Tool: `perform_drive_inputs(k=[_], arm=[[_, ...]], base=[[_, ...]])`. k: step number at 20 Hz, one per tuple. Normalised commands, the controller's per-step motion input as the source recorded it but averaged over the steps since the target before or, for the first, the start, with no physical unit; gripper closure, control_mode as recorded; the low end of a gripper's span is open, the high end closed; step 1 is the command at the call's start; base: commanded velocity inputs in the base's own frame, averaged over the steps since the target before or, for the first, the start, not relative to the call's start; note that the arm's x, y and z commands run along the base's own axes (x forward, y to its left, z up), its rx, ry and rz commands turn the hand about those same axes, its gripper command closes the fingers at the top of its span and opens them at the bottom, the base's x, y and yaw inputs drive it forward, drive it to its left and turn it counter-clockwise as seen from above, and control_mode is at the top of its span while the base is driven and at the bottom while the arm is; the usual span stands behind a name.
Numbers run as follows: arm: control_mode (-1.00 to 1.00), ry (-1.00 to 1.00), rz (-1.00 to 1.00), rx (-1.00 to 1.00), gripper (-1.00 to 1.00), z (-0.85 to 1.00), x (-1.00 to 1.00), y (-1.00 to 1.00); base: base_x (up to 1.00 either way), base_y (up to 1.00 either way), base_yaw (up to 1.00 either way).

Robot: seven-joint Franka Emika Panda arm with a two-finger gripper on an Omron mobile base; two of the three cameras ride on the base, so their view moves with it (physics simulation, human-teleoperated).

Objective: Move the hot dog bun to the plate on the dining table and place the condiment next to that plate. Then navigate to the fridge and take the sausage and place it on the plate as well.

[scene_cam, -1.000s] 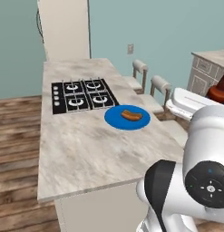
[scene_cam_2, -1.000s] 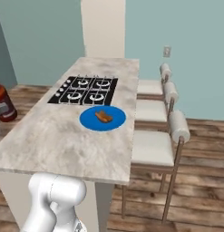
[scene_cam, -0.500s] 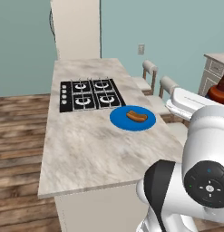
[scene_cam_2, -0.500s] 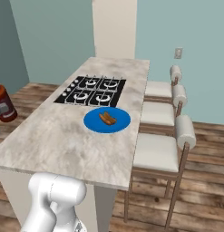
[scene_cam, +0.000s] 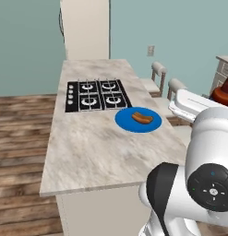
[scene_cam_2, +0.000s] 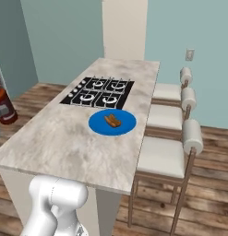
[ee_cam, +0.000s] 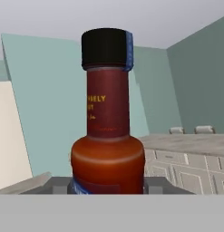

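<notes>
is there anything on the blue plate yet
Yes, the hot dog bun lies in the middle of the blue plate on the marble table, just in front of the cooktop.

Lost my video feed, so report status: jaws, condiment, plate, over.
Jaws shut on the condiment bottle, carried upright. Blue plate on the counter beside the cooktop, bun on it. Nothing beside the plate.

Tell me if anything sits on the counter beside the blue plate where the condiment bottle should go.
Nothing visible does. The condiment bottle is held between the jaws, and the marble counter around the blue plate looks bare; the cooktop lies beyond it.
</notes>
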Motion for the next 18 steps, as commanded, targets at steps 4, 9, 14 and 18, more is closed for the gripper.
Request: perform_drive_inputs(k=[4,9,14,18], arm=[[-1.0,0.0,0.27,0.06,1.0,-0.41,0.66,-0.5],[-1.0,-0.04,0.43,0.04,1.0,-0.68,0.55,-0.7],[-1.0,-0.06,0.48,-0.09,1.0,-0.88,0.31,-0.27],[-1.0,0.02,0.38,-0.18,1.0,-0.94,0.31,-0.09]], base=[[0.22,-0.11,0.05],[0.0,0.0,0.0],[0.0,0.0,0.0],[0.0,0.0,0.0]])
